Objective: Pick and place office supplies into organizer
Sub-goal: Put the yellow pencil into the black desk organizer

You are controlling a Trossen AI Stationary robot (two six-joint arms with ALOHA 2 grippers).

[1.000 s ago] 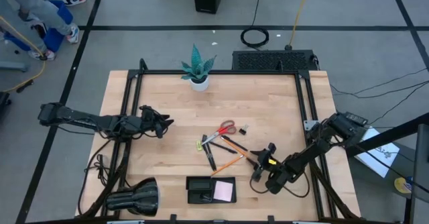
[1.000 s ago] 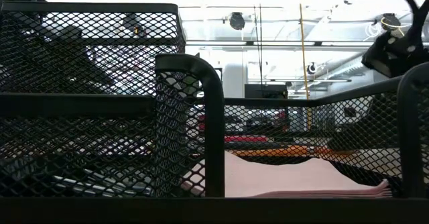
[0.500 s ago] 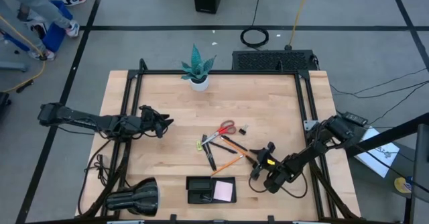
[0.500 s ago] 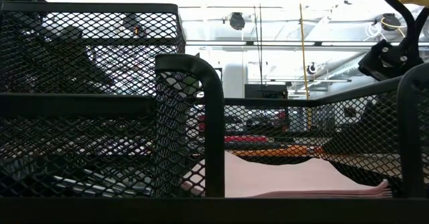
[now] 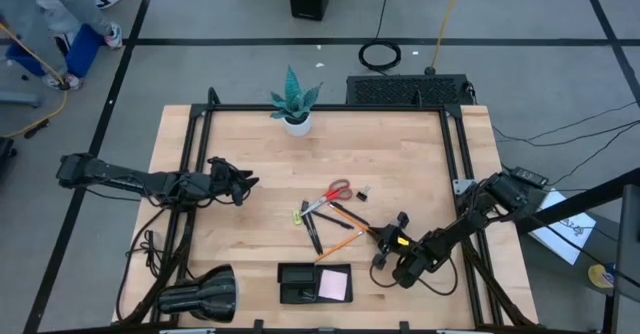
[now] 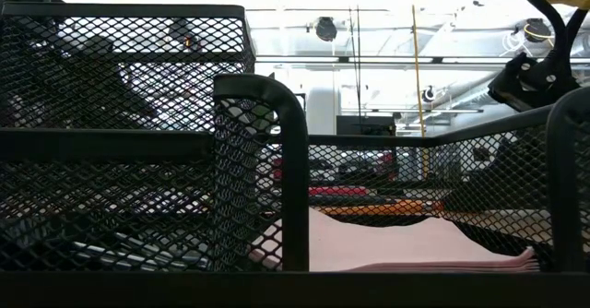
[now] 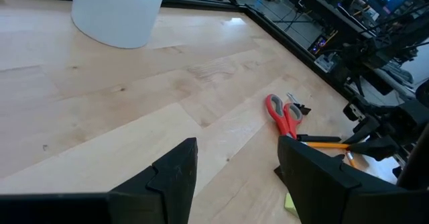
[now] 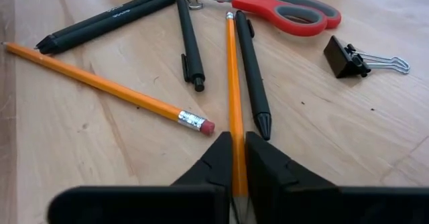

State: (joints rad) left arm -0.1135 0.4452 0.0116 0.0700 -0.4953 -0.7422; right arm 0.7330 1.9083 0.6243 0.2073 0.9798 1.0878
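The right tool (image 8: 233, 158) pinches an orange pencil (image 8: 232, 90) lying on the worktop (image 5: 400, 154). The left tool (image 7: 234, 167) hovers half open, empty, well left of the scissors (image 7: 281, 115).

On your tabletop (image 5: 400, 154) the plant (image 5: 296, 101) stood at the far edge, well apart from the supplies at the middle. The scissors (image 5: 329, 194) lay farthest back in that cluster, with the clip (image 5: 362, 192) just to their right. In front of them the pens (image 5: 314, 231) and pencils (image 5: 345, 236) fanned out. The organizer (image 5: 314, 283) sat at the near edge, in front of the cluster, with the note pad (image 5: 334, 285) in its right compartment. The lamp-like cylinder (image 5: 198, 295) lay at the near left corner.
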